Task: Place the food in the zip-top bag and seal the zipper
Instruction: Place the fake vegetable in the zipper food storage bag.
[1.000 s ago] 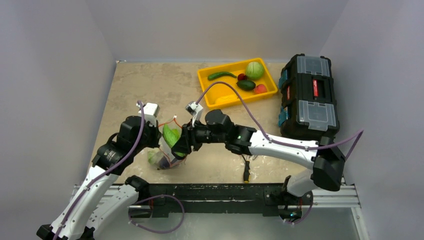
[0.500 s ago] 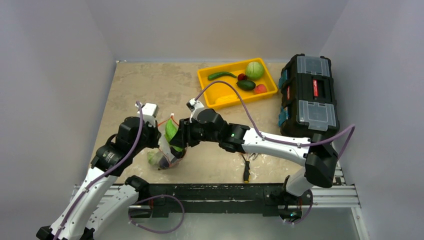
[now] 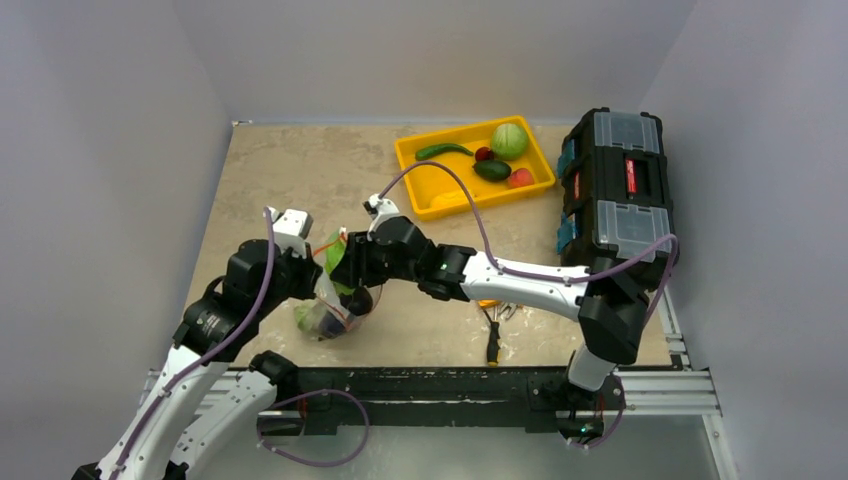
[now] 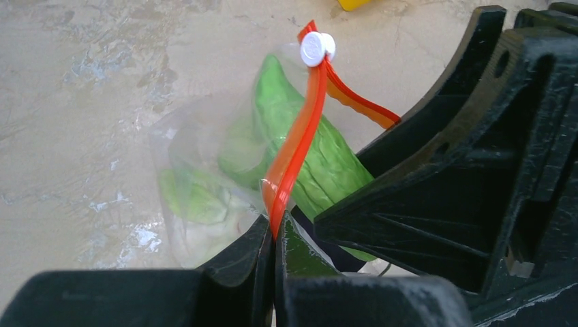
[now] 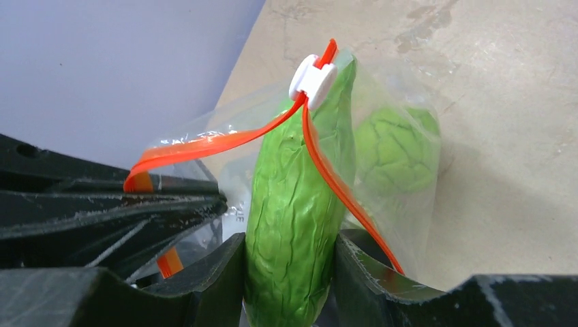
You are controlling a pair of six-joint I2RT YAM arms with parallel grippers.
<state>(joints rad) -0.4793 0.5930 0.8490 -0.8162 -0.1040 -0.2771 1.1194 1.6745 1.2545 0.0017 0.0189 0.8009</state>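
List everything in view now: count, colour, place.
zip-top bag: 1, clear, near left
zipper: 1, orange-red, white slider, open
long vegetable: 1, green, in bag mouth
leafy piece: 1, green, inside bag
tray: 1, yellow, far centre
chilli: 1, green, in tray
cabbage: 1, green, in tray
oval piece: 1, dark green, in tray
red pieces: 2, red, in tray
toolbox: 1, black, right side
pliers: 1, black-orange, near centre
left pincer: 1, black, shut on zipper
right pincer: 1, black, shut on long vegetable

Clear zip-top bag upright, orange-red zipper open, wrinkled green vegetable poking out, perhaps lettuce inside.
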